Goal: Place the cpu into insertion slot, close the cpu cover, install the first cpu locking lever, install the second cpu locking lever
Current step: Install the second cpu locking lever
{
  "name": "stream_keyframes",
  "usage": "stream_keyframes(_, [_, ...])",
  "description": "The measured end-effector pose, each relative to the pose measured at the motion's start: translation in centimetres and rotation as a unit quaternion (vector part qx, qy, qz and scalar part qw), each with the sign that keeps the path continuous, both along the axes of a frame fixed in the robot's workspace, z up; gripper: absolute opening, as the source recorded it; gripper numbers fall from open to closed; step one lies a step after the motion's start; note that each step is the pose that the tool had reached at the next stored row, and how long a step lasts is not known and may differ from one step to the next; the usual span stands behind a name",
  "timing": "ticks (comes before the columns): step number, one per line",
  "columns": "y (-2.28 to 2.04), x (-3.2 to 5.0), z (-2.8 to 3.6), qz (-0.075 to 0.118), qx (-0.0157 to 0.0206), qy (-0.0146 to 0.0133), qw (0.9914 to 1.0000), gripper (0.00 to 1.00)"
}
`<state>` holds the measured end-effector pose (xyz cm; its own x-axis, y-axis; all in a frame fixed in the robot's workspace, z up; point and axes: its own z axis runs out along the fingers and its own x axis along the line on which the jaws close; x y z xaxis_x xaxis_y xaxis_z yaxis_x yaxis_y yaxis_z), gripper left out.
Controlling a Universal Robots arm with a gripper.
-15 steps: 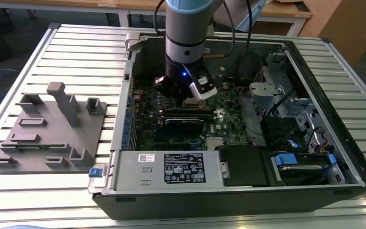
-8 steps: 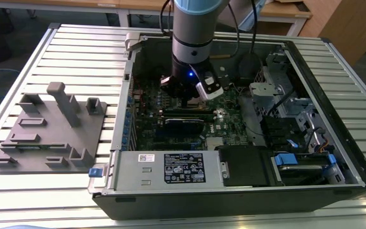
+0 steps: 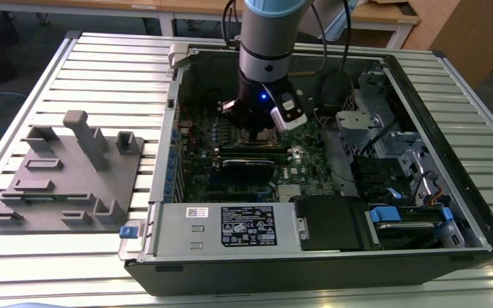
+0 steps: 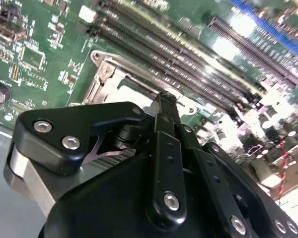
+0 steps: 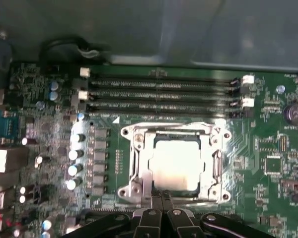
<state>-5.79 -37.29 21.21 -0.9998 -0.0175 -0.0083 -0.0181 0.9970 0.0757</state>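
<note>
Your pincer (image 5: 161,196) is reaching down inside the open computer case (image 3: 315,269). In both wrist views its black fingers (image 4: 166,106) are pressed together into one thin tip, so it is clenched, and you cannot see anything pinched between them. The tip is sitting right at the edge of the insertion slot (image 5: 175,163), touching or almost touching the silver metal there.

In the first wrist view the cpu (image 5: 175,167) is lying flat in the middle of the slot, its pale grey top facing up. The cpu cover (image 5: 141,163) is lying down flat around it, and the chip is showing through the cover's square window. You cannot tell from these pictures how the locking levers are sitting.

Just beside the slot, long black memory slots (image 5: 159,94) are running in a row across the green board (image 5: 273,139).

In the exterior view your arm (image 3: 264,58) is standing over the board, and a grey tray (image 3: 67,186) is resting on the table (image 3: 101,64), on the exterior view's left of the case.
</note>
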Motion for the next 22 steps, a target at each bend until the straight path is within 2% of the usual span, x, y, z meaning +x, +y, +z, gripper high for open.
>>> stream_keyframes(5, [1.21, 0.06, -0.07, 0.000, -0.0011, 0.0000, 1.00000, 0.10])
stream_keyframes(11, [2.03, 0.45, -0.16, 0.000, -0.0011, 0.0000, 1.00000, 0.10])
stream_keyframes(18, [2.14, 1.55, -0.22, 0.000, -0.0011, 0.0000, 1.00000, 0.10])
stream_keyframes(22, [2.15, 1.63, -0.20, 0.000, -0.0012, 0.0000, 1.00000, 0.10])
